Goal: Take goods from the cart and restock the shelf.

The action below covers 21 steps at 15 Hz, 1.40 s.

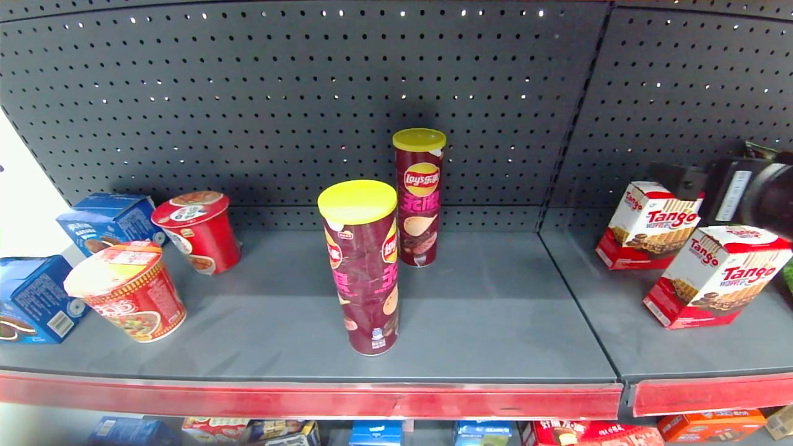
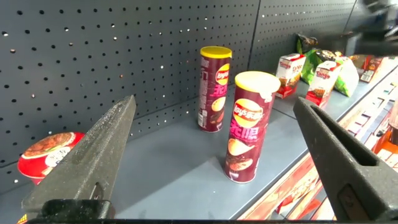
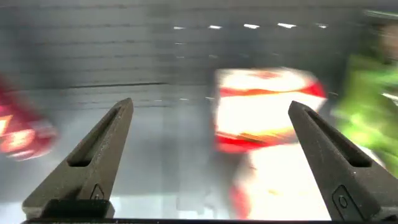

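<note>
Left tool [image 2: 214,101] and right tool [image 3: 211,104] gape empty while front chips can [image 1: 365,266] stands before rear can [image 1: 419,198]

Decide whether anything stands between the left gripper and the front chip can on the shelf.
Nothing visible does. The left gripper, jaws open, faces the front chip can across bare shelf; the second can stands behind it, by the pegboard.

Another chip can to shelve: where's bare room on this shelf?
Widest bare shelf: between the front chip can, rear chip can and wafer boxes. Narrower strip: between noodle cups and front chip can. Crowded: left end, cups beside blue cookie boxes.
</note>
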Available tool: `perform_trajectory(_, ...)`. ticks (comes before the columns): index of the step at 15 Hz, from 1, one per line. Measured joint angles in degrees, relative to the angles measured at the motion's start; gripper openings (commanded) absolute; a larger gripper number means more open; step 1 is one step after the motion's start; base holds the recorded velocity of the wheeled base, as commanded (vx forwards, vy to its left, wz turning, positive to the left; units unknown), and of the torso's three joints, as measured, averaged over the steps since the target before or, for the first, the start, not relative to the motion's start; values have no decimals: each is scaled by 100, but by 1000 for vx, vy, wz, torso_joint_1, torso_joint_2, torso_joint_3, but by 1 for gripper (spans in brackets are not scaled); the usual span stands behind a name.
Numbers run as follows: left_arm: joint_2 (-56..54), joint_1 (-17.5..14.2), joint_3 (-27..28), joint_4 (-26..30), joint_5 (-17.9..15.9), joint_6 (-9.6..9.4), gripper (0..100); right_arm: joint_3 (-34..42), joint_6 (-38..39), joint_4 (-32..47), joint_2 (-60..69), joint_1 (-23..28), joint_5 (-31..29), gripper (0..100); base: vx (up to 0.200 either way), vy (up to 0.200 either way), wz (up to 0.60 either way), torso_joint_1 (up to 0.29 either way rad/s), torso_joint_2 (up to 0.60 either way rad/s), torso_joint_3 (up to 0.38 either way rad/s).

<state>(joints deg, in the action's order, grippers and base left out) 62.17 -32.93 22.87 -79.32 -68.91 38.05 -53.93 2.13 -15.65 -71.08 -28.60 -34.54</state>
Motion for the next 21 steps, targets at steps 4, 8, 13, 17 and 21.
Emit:
perform_trajectory(4, 20, 154, -5, -2, 9, -1, 100, 101, 227, 1275, 1191, 898, -305, 100, 0, 0, 0, 0, 0, 0)
perform_trajectory(8, 87, 374, 15, -11, 9, 0, 100, 313, 277, 2350, 2422, 2037, -517, 100, 0, 0, 0, 0, 0, 0)
perform_trajectory(13, 255, 560, 61, -55, 22, -6, 100, 443, 265, 3563, 3650, 3557, -521, 100, 0, 0, 0, 0, 0, 0)
perform_trajectory(17, 271, 794, -24, -65, 20, -9, 100, 958, 99, 4129, 4881, 4472, -369, 100, 0, 0, 0, 0, 0, 0)
perform_trajectory(21, 279, 951, -22, -38, 20, -11, 100, 1541, -123, 4187, 5624, 4356, 477, 100, 0, 0, 0, 0, 0, 0)
